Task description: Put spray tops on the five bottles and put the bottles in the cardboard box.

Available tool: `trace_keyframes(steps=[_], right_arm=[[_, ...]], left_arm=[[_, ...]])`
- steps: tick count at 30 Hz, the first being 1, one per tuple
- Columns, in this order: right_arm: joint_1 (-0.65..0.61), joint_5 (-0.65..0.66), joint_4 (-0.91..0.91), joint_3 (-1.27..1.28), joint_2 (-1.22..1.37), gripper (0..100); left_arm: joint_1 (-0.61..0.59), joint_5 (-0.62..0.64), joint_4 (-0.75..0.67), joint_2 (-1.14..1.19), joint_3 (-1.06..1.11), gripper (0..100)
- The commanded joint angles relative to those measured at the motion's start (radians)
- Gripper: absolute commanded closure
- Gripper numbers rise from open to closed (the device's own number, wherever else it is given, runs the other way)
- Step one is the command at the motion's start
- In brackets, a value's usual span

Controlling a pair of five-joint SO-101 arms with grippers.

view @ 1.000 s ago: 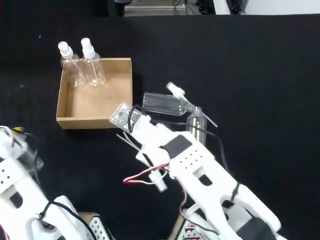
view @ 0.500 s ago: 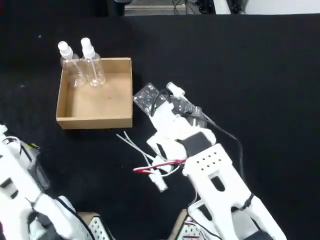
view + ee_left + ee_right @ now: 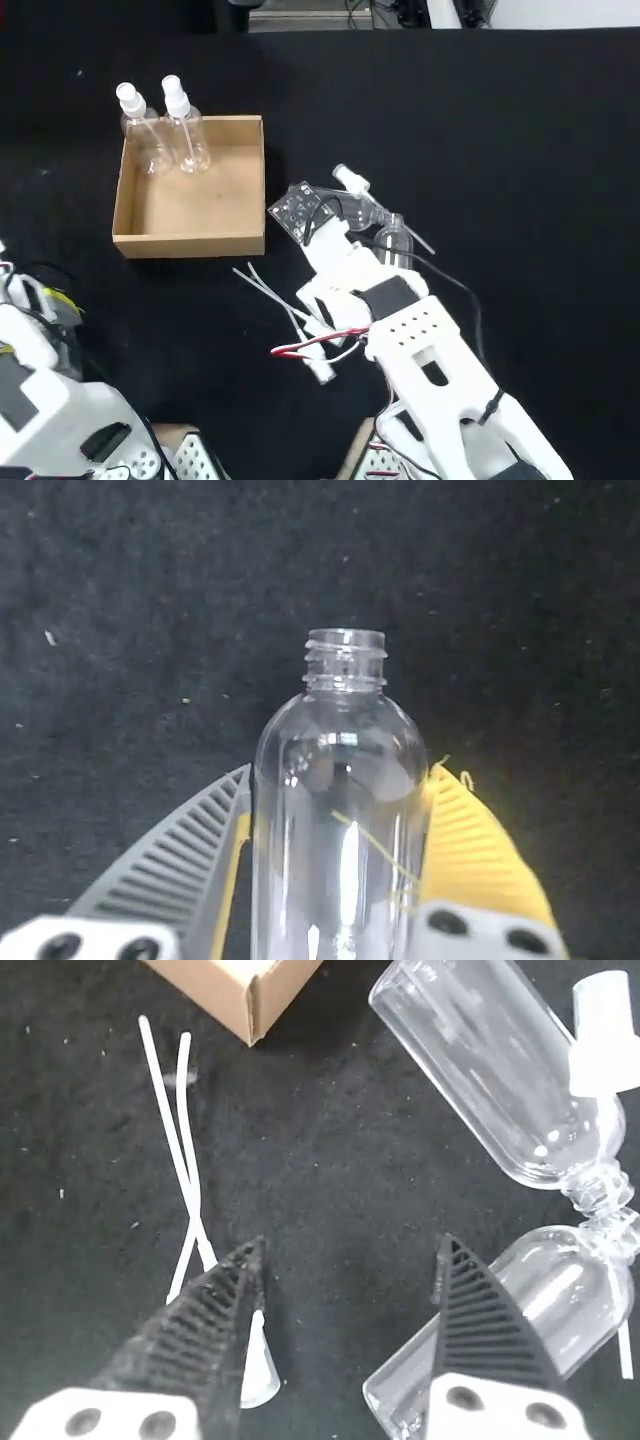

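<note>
My left gripper point(image 3: 342, 772) is open around a clear uncapped bottle point(image 3: 340, 810), its threaded neck pointing away from the wrist; that arm point(image 3: 30, 340) sits at the table's near left edge. My right gripper point(image 3: 352, 1250) stands open over the black cloth, right of the cardboard box point(image 3: 130, 215). Two clear bottles point(image 3: 490, 1060) point(image 3: 520, 1310) lie neck to neck beside its one finger, a white spray top point(image 3: 605, 1040) by them. Loose spray tops with thin tubes point(image 3: 180, 1140) lie by its other finger. Two capped bottles point(image 3: 135, 130) point(image 3: 182, 125) stand in the box's far left corner.
The box's near right corner point(image 3: 240, 985) is close to the right gripper. A loose spray head point(image 3: 320, 370) lies by the right arm's red and white wires point(image 3: 300, 350). Open black cloth spreads to the far right.
My right gripper turned a little between the box's near right corner and the two lying bottles. The left arm shifted lower at the table's left edge, its gripper open around the bottle.
</note>
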Motion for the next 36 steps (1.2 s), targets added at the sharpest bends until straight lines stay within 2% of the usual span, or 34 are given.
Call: trace_keyframes(steps=[1,3,9,13,19,28,30,31,34,36], right_arm=[[0.012,-0.006,-0.026,-0.005,-0.041,75.1],[0.012,-0.003,-0.026,-0.005,-0.041,75.1],[0.012,0.0,-0.026,-0.005,-0.041,75.1],[0.014,0.0,-0.025,-0.005,-0.041,75.1],[0.014,0.0,-0.025,-0.005,-0.041,75.1],[0.014,-0.002,-0.021,-0.005,-0.041,75.1],[0.014,-0.003,-0.02,-0.004,-0.041,75.1],[0.014,-0.003,-0.02,-0.004,-0.041,75.1],[0.014,-0.005,-0.021,-0.004,-0.041,75.1],[0.014,-0.006,-0.023,-0.004,-0.041,75.1]], left_arm=[[-0.027,-0.066,0.078,0.077,-0.139,66],[-0.028,-0.098,0.114,0.094,-0.165,64],[-0.03,-0.163,0.193,0.054,-0.173,66],[-0.061,-0.262,0.209,-0.023,-0.117,66],[-0.114,-0.433,0.006,-0.158,0.116,66],[-0.085,-0.448,-0.183,-0.262,0.303,66],[-0.09,-0.479,-0.199,-0.262,0.315,70],[-0.091,-0.503,-0.196,-0.267,0.32,75],[-0.094,-0.523,-0.137,-0.276,0.305,98],[-0.096,-0.528,-0.075,-0.276,0.269,93]])
